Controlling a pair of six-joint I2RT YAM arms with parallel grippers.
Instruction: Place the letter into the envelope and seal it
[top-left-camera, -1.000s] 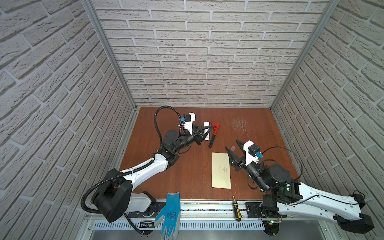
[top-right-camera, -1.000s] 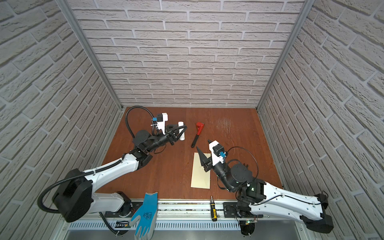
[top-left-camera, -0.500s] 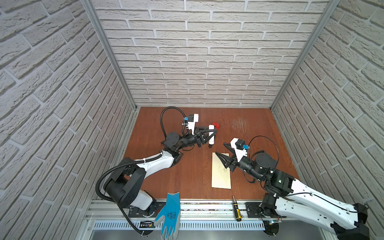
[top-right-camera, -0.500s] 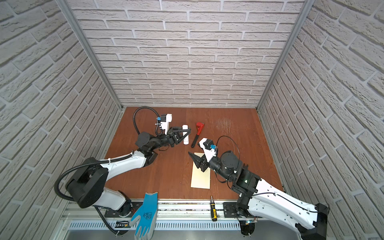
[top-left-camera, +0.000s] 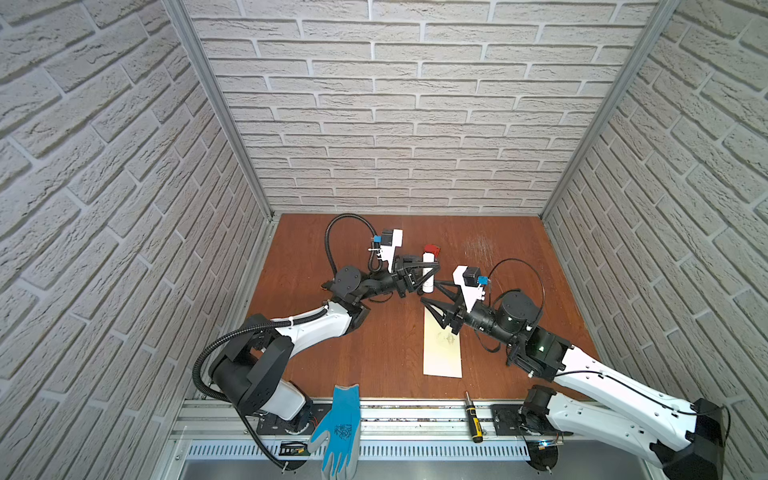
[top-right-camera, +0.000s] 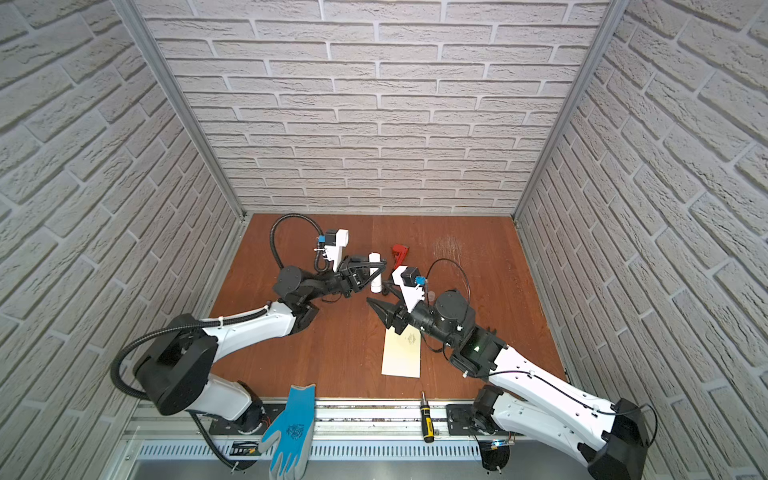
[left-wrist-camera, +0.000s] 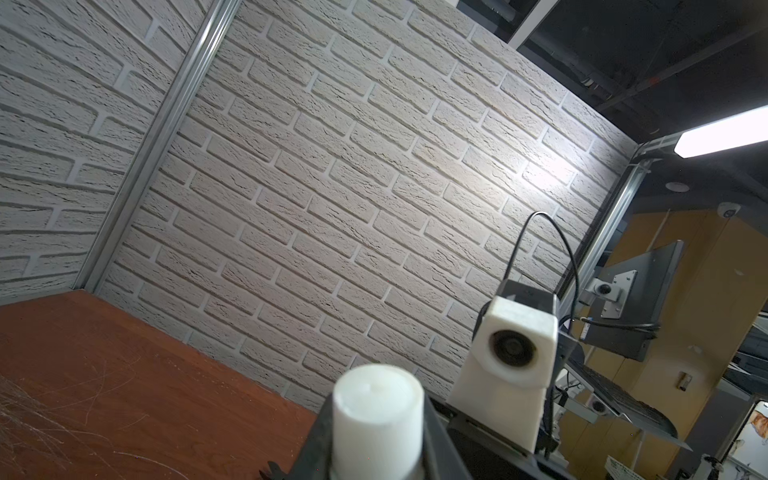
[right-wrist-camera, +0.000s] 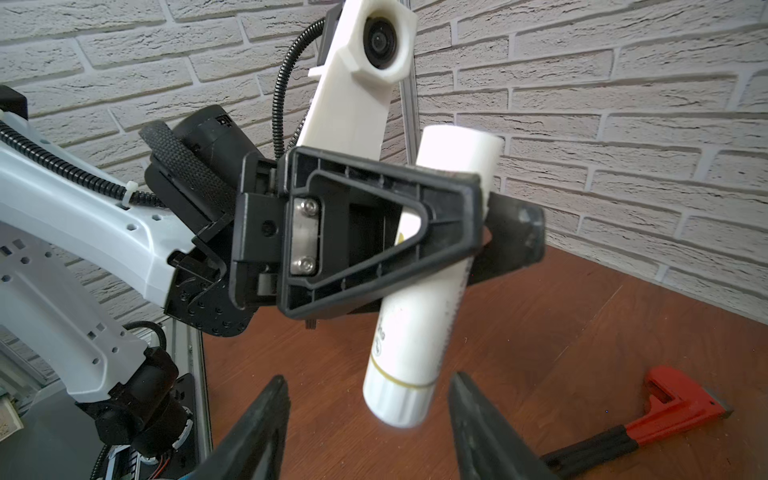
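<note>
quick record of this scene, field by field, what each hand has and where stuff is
left hand: shut on glue stick, stick tilted, held off the table
right hand: open, one jaw on each side of the stick's lower end, gaps on both sides
envelope: flat on table, far end hidden under right hand
letter: not in view
red tool: lying on table beyond the hands
glove: on front rail
screwdriver: on front rail
</note>
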